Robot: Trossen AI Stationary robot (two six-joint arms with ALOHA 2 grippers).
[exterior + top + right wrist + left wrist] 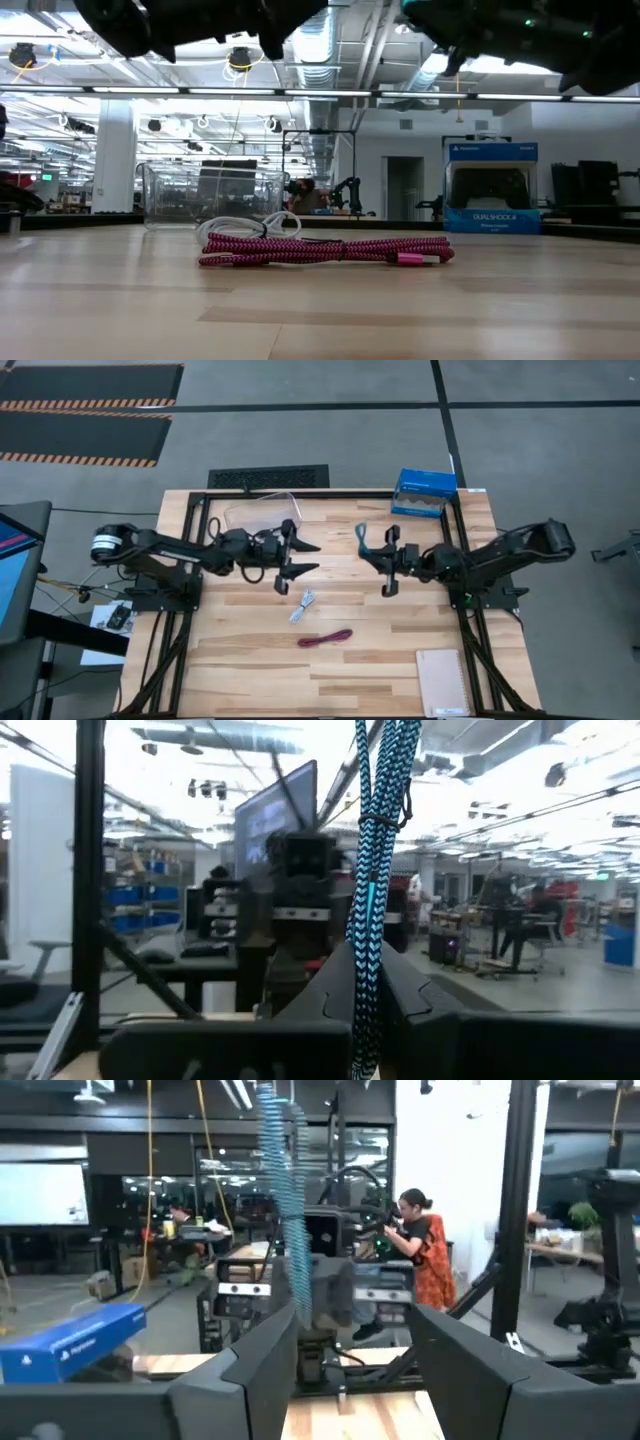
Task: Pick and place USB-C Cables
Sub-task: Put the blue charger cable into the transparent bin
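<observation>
Right gripper [389, 563], right of centre in the high view, hangs above the wooden table [250, 660] with its fingers pinched on a blue-and-black braided cable [372, 890]; in the right wrist view the cord runs up out of the closed fingers, and from above a teal loop [361, 537] shows just beside the gripper. Left gripper [303, 557], left of centre and facing the right one across a gap, has its fingers partly open with nothing between them. A clear plastic bin [263, 512] sits at the table's upper edge above the left arm, and a blue box [424, 490] at the upper right. Below the left gripper lies the white-grey cable [302, 605]; just lower, near centre, lies the maroon cable [325, 637], apart from it.
</observation>
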